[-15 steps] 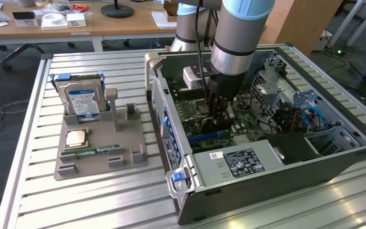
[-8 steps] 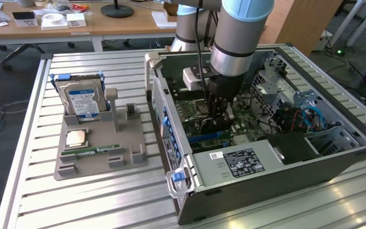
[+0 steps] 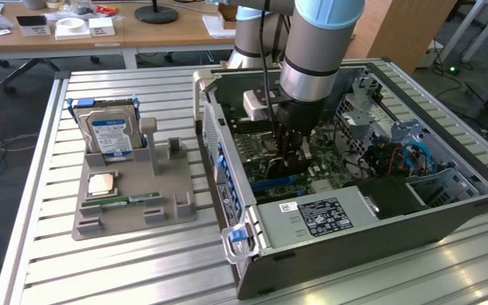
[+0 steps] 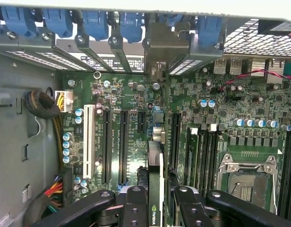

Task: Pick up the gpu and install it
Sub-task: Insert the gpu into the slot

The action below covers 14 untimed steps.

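Gripper: black fingers clamped on either face of the gpu, low inside the open case.

Gpu: thin black card, seen edge-on in the wrist view, standing upright over the motherboard between two long black slots. Far end by a grey metal bracket at the case's slot wall, among blue plastic latches. Seated in a slot or not: cannot tell.

Writing: NVIDIA mark legible on the card's edge, between the fingers. Black-and-white label on the power supply, print too small to read. Blue-and-white label on the hard drive, likewise unreadable.

Materials and shapes: green board crowded with silver-topped capacitors; one white slot beside the black ones; square metal-framed CPU socket; perforated grey steel case walls. Slatted aluminium table. Grey moulded holder at the exterior view's left, well apart from the case, with the drive upright, a square chip and a narrow green memory stick lying flat.

Arm: light-blue and silver, reaching almost straight down into the case, wrist near vertical.
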Available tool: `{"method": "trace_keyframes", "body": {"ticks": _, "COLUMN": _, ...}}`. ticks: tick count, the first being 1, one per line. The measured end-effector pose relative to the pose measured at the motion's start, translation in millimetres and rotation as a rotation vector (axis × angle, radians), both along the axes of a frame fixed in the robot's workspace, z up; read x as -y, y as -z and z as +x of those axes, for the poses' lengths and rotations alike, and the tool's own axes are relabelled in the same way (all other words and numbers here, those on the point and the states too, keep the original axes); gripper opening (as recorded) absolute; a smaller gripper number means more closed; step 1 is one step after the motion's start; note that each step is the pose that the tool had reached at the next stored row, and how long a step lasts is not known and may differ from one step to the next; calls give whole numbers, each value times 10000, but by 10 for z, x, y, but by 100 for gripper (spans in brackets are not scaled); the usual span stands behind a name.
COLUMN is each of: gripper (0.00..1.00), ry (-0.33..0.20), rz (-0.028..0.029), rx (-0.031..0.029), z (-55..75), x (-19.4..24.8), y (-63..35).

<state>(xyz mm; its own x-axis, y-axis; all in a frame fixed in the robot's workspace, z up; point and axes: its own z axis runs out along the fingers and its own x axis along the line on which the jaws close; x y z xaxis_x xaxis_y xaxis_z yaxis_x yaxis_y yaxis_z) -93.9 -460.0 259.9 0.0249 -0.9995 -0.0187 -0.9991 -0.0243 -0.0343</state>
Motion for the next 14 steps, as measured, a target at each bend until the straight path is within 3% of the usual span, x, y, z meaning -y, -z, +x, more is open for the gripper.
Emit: {"method": "trace_keyframes", "body": {"ticks": 14, "gripper": 26, "ry": -2, "rz": -2, "rx": 21, "z": -10, "x": 1, "y": 49}}
